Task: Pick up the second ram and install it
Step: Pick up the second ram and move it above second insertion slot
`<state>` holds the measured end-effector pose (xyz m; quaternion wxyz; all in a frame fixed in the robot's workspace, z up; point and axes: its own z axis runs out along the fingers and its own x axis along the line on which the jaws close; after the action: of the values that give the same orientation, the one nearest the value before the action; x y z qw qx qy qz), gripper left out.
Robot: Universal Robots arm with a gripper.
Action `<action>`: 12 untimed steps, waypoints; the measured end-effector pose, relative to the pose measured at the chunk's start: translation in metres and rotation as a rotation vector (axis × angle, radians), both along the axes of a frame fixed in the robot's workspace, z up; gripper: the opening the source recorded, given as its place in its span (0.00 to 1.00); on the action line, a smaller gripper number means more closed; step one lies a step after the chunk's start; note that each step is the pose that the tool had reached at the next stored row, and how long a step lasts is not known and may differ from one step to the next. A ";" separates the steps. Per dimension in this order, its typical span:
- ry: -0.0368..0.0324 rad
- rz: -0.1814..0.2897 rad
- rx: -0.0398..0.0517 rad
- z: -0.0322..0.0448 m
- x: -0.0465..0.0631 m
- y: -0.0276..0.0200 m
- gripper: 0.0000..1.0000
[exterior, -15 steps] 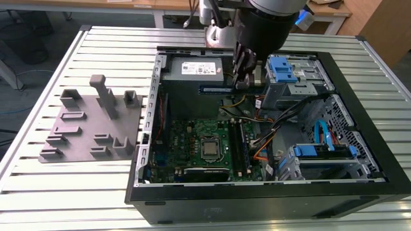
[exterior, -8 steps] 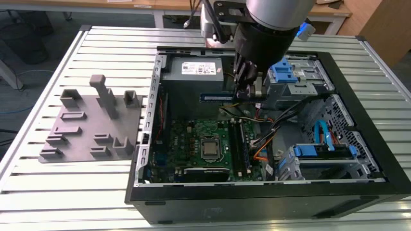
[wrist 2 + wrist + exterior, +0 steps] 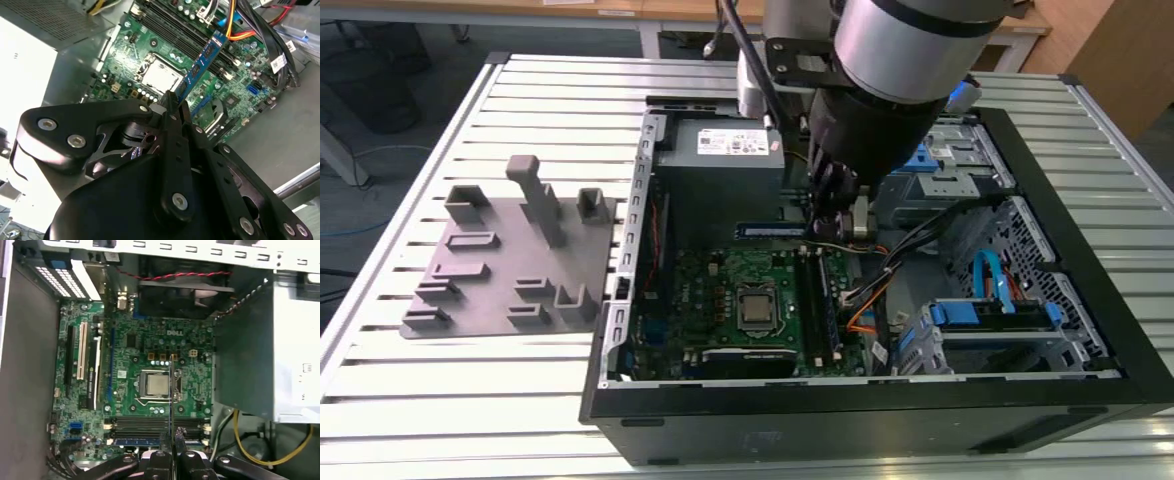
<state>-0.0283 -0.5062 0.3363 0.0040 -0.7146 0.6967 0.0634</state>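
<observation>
The gripper point(image 3: 173, 102) fingers are clenched on one end of the second ram point(image 3: 200, 65), which hangs above the motherboard point(image 3: 125, 390) inside the open computer case point(image 3: 854, 420).

A pale slatted metal table point(image 3: 400, 400) spans the scene — beyond its far edge stand light wooden desks point(image 3: 480, 12), with grey-blue floor point(image 3: 358, 215) at the exterior view's left, evenly lit.
</observation>
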 end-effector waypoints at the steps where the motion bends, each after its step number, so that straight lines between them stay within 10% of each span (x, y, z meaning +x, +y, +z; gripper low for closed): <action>1: 0.0000 0.000 0.0001 -0.0016 0.000 -0.0010 0.14; 12: 0.0000 0.000 0.0001 -0.0137 0.000 -0.0033 0.14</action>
<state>-0.0283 -0.5094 0.3226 0.0040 -0.7145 0.6967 0.0635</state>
